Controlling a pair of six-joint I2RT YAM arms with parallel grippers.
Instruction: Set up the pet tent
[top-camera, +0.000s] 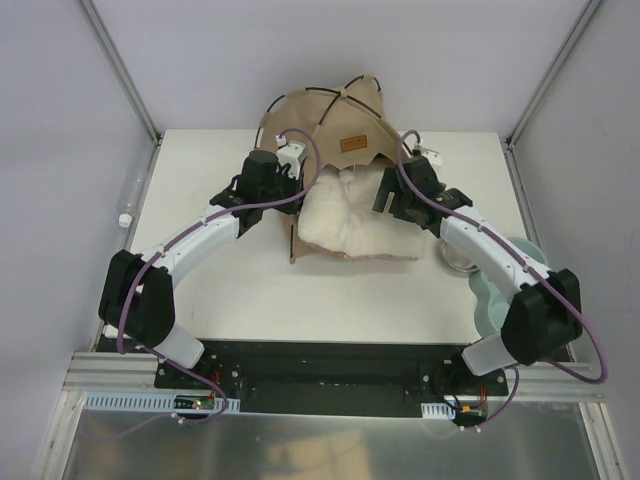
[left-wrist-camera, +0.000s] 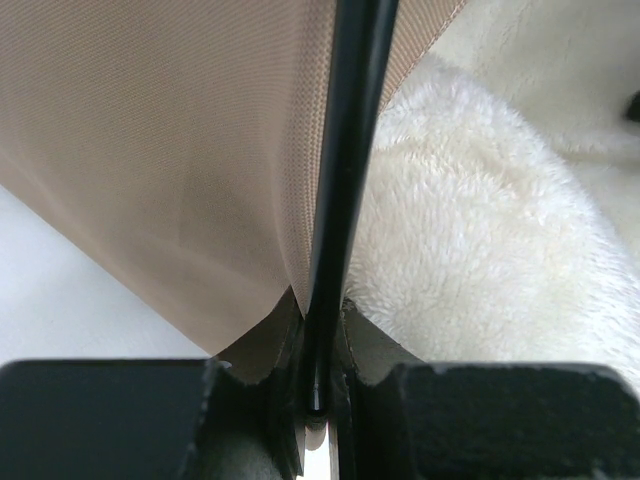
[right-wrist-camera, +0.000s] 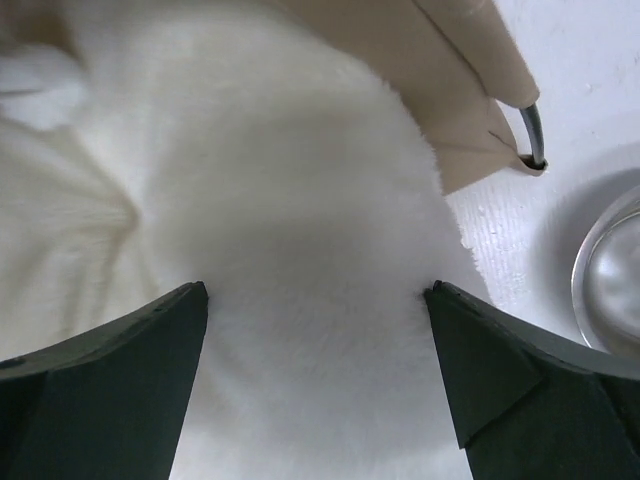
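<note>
Tan pet tent (top-camera: 340, 115) slumped, left end effector (left-wrist-camera: 320, 345) pinching pole (left-wrist-camera: 345, 150), right end effector (right-wrist-camera: 315, 295) spread

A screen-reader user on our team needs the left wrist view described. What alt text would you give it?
The left gripper is shut on the tent's thin black pole, which runs up mid-frame along tan fabric. A fluffy cream pillow fills the right; white table shows lower left.

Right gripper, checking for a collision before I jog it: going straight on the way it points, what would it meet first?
Most likely the cream pillow, which fills the view ahead of the open right gripper. The pet tent shows only its tan edge off to one side. How near is unclear.
</note>
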